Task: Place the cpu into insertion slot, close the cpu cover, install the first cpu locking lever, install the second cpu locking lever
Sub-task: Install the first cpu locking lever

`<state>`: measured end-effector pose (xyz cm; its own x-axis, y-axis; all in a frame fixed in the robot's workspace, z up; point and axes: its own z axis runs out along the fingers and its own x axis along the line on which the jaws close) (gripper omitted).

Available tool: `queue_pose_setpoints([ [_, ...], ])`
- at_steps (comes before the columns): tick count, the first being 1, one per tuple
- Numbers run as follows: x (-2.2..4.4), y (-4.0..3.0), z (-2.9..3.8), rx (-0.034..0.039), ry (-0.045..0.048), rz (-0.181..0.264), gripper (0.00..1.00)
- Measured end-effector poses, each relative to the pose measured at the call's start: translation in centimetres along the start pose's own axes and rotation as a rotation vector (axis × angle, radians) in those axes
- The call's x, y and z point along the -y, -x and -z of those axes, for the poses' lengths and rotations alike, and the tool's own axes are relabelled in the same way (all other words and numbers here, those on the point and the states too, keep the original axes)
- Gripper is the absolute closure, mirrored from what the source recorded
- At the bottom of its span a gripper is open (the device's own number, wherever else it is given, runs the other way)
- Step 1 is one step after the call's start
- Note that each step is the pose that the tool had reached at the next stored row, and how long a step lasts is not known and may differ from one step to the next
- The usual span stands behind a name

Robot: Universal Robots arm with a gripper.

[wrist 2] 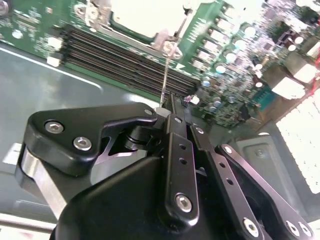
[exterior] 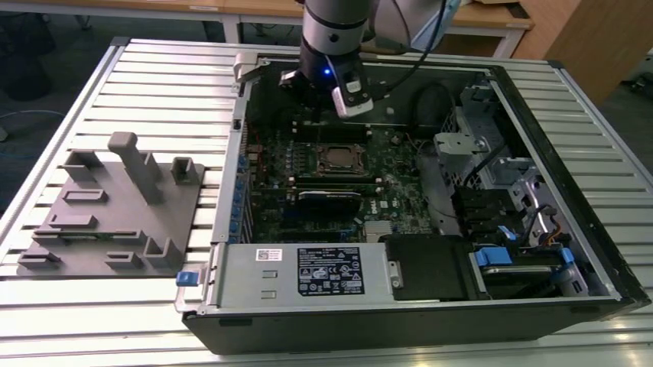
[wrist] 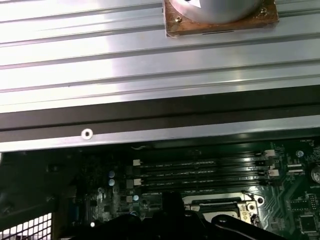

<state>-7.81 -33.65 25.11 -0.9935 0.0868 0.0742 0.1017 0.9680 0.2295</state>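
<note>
My gripper [exterior: 318, 107] hangs inside the open computer case, over the back of the motherboard [exterior: 306, 183] and just behind the insertion slot [exterior: 342, 158]. The cpu [wrist 2: 145, 15] lies in the slot with its silvery top showing, and the cpu cover [wrist 2: 161, 36] lies flat around it. A thin metal locking lever [wrist 2: 166, 75] rises from the socket corner to my gripper's tip [wrist 2: 173, 102]. The black fingers [wrist 2: 178, 145] are shut together, and the lever's free end rests against their side. In the first wrist view the socket [wrist: 220, 210] lies below the memory slots [wrist: 200, 172].
Long black memory slots [wrist 2: 120, 65] run between the socket and the case wall. A black card [exterior: 329, 200] sits in front of the socket. The power supply [exterior: 306, 271] and drive cage [exterior: 510, 199] fill the case's front and right. A grey fixture block [exterior: 112, 206] stands on the slatted table.
</note>
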Motion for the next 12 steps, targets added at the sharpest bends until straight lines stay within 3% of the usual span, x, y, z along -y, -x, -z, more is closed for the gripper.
queue_pose_setpoints([
  [4,-0.08,0.89,0.04,0.0000,0.0000,0.000,0.90],
  [9,-0.09,0.91,0.03,0.0000,0.0000,0.000,0.90],
  [12,-0.07,0.93,-0.07,0.0040,0.0004,0.001,0.90],
])
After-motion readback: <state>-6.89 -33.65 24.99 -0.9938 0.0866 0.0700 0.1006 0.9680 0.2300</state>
